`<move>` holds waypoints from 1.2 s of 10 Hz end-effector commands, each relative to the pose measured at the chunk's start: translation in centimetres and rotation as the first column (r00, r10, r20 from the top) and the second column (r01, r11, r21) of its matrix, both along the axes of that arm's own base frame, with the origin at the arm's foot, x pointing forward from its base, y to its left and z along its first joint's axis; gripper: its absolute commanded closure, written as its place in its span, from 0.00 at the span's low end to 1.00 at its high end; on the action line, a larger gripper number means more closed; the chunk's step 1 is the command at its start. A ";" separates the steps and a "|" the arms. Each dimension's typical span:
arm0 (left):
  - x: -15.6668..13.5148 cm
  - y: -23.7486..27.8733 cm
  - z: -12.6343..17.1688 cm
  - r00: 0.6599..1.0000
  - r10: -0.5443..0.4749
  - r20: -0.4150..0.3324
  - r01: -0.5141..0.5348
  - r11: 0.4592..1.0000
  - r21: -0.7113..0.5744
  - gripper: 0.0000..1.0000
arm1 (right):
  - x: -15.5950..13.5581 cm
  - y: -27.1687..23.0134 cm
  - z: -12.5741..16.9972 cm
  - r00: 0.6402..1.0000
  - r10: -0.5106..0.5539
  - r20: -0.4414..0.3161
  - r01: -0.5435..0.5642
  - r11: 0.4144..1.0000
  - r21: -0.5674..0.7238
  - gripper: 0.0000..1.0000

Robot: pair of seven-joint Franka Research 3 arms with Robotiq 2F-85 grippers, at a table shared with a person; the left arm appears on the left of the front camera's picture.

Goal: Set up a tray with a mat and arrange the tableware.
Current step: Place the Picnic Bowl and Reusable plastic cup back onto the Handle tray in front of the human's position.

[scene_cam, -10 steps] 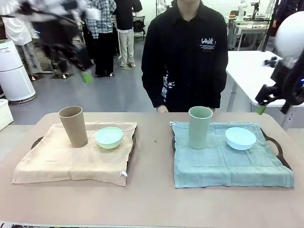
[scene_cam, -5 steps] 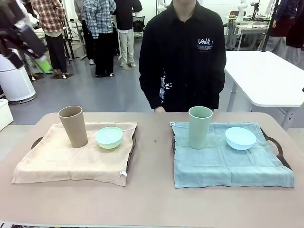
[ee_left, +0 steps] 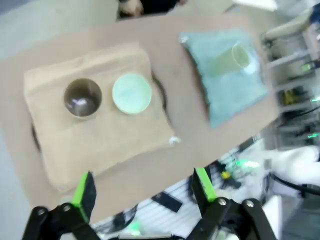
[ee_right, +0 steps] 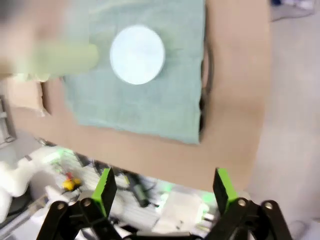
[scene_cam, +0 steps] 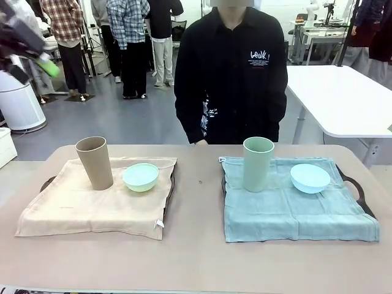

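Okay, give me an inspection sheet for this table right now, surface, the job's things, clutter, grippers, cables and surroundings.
Surface: brown table, two trays under mats.
Job's things: tan cup and mint bowl on the beige mat; pale green cup and light blue bowl on the blue-green mat. All upright.
Clutter: small dark speck between the mats.
Grippers: left gripper and right gripper open, empty, high above the table.
Cables: none on the table; black ones beside the robot's base.
Surroundings: person standing at the far edge; white table behind.
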State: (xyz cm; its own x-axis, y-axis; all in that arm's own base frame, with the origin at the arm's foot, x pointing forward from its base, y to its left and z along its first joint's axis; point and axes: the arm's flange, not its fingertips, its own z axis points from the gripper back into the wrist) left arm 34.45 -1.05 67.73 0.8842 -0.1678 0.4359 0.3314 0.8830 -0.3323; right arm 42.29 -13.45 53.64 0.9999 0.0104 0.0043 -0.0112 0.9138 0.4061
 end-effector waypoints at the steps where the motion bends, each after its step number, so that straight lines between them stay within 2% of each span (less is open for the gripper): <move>1: 1.3 7.2 -2.6 0.999 -0.030 -0.010 0.026 0.959 -0.283 0.00 | 3.0 -6.4 1.1 0.994 -0.025 -0.108 0.052 0.965 0.255 0.00; 2: 2.2 9.2 -4.0 0.999 -0.036 -0.009 0.030 0.921 -0.389 0.00 | 3.2 -7.0 0.4 0.992 0.021 -0.127 0.023 0.942 0.335 0.00; 3: 2.5 11.1 -5.9 0.998 -0.057 0.005 0.049 0.810 -0.584 0.00 | 3.0 -8.1 0.5 0.983 0.131 -0.126 -0.043 0.842 0.538 0.00; 4: 1.6 12.5 -7.3 0.997 -0.068 0.020 0.061 0.677 -0.733 0.00 | 2.4 -9.9 0.5 0.967 0.230 -0.108 -0.079 0.678 0.731 0.00; 5: 0.9 10.9 -6.9 0.989 0.080 -0.128 -0.134 0.858 -0.496 0.00 | 2.6 -10.3 -0.3 0.990 0.050 -0.131 0.045 0.774 0.632 0.00; 6: 1.6 13.2 -6.1 0.999 0.000 0.033 0.019 0.807 -0.590 0.00 | 1.3 -7.8 -0.5 0.989 0.119 -0.082 -0.058 0.849 0.525 0.00; 7: 1.6 13.2 -6.1 0.999 0.000 0.033 0.019 0.807 -0.590 0.00 | 1.3 -7.8 -0.5 0.989 0.119 -0.082 -0.058 0.849 0.525 0.00; 8: 1.7 13.1 -7.7 1.000 0.020 -0.020 -0.028 0.794 -0.608 0.00 | 1.3 -9.4 -0.9 0.989 0.117 -0.090 -0.037 0.789 0.613 0.00; 9: 1.0 14.6 -8.4 0.997 0.074 0.038 -0.031 0.762 -0.646 0.00 | 1.8 -11.0 -1.8 0.990 -0.107 -0.088 0.138 0.769 0.624 0.00; 10: 0.1 17.0 -9.5 0.993 0.100 0.056 -0.032 0.713 -0.700 0.00 | 2.1 -13.0 -2.9 0.943 -0.291 -0.158 0.321 0.681 0.658 0.00; 11: -0.5 19.1 -10.3 0.991 0.117 0.061 -0.034 0.672 -0.740 0.00 | 1.9 -14.1 -3.5 0.905 -0.382 -0.186 0.404 0.638 0.655 0.00; 12: -1.3 20.7 -10.8 0.990 0.125 0.065 -0.031 0.642 -0.766 0.00 | 1.2 -14.8 -3.8 0.853 -0.480 -0.205 0.483 0.578 0.658 0.00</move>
